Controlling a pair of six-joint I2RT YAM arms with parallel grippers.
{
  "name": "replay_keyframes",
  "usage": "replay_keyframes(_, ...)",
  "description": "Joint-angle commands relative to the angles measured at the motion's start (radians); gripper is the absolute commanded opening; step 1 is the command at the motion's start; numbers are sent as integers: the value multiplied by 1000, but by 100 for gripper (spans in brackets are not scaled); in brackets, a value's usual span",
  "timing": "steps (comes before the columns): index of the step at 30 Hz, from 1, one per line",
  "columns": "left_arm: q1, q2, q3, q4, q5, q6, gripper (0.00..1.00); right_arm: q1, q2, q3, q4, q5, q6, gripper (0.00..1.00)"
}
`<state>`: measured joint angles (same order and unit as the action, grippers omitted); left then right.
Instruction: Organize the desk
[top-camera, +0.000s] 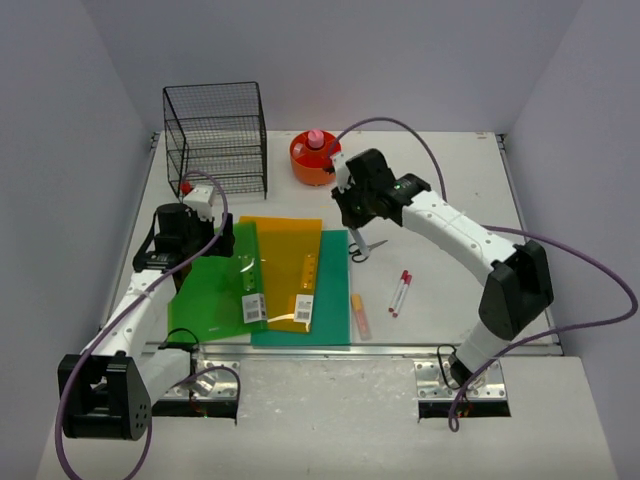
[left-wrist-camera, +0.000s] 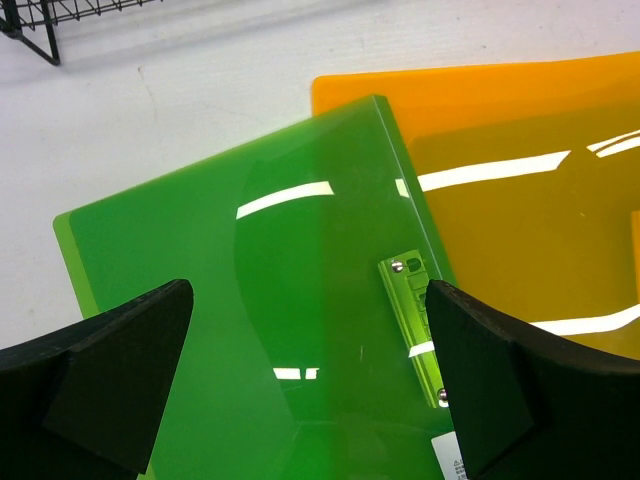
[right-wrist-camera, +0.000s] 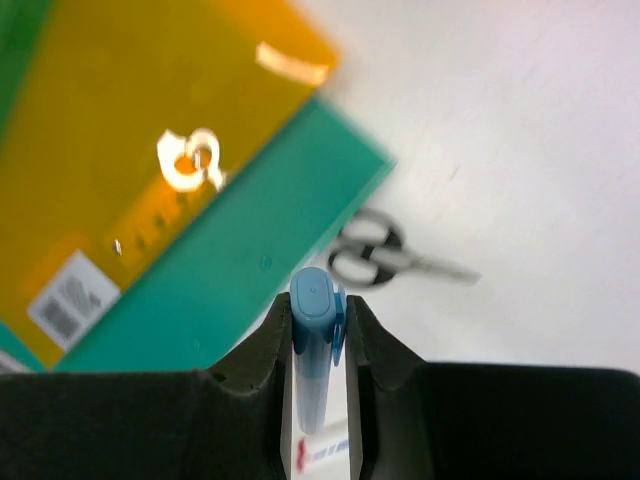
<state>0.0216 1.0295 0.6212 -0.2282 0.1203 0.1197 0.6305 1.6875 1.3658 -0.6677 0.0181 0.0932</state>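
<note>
The white desk (top-camera: 450, 200) holds a green folder (top-camera: 212, 283), an orange folder (top-camera: 285, 265) and a teal folder (top-camera: 325, 295), overlapping at the front left. My left gripper (left-wrist-camera: 310, 375) is open and empty, hovering over the green folder (left-wrist-camera: 250, 300), its jaws wide apart. My right gripper (right-wrist-camera: 320, 320) is shut on a blue-capped marker (right-wrist-camera: 313, 345), held above the teal folder's corner (right-wrist-camera: 230, 290) near grey scissors (right-wrist-camera: 385, 255). In the top view the right gripper (top-camera: 345, 212) hangs above the folders' far right corner.
A black wire basket (top-camera: 215, 135) stands at the back left. An orange round holder (top-camera: 314, 158) with a pink item sits behind the right gripper. Scissors (top-camera: 362, 247), two red-capped pens (top-camera: 400, 292) and an orange highlighter (top-camera: 360, 315) lie right of the folders.
</note>
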Motion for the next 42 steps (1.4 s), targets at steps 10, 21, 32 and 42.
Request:
replay_keyframes(10, 12, -39, 50, 17, 47, 11, 100, -67, 125, 411, 606, 26, -131, 0)
replay_keyframes(21, 12, -26, 61, -22, 82, -54, 100, -71, 145, 307, 851, 10, -78, 0)
replay_keyframes(32, 13, 115, 14, 114, 59, -34, 100, -97, 403, 526, 900, -159, -45, 0)
replay_keyframes(42, 12, 121, -100, 311, 142, -6, 100, -89, 644, 791, 839, -46, -104, 0)
